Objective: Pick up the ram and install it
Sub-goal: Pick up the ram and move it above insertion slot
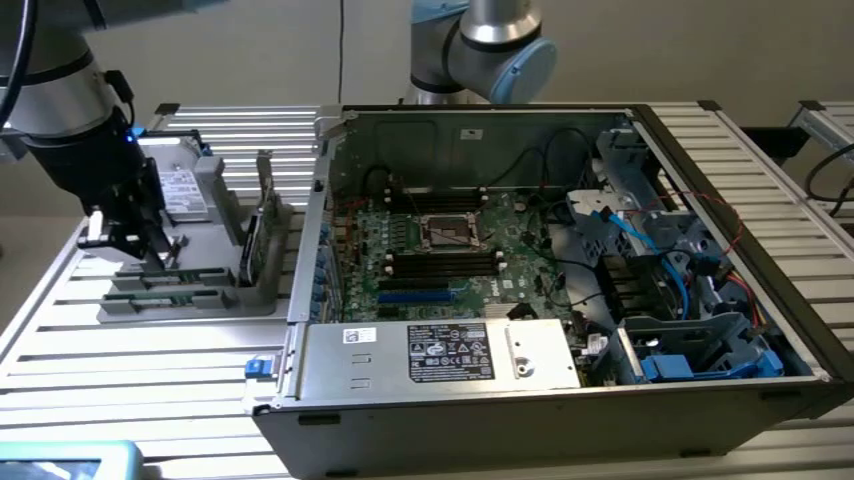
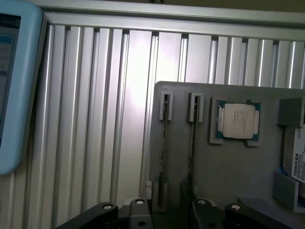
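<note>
As the gripper (image 2: 167,215) (spread apart) hovers over the ram (image 2: 164,152), the wrist view adds a processor chip (image 2: 237,120).

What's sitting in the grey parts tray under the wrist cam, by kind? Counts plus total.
ram sticks, standing on edge in their holders: 2
processor chip: 1
hard drive, partly cut off by the picture's edge: 1
Total: 4

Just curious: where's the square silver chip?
In the wrist view, the silver chip lies recessed in the gray tray, beside a thin upright stick.
</note>
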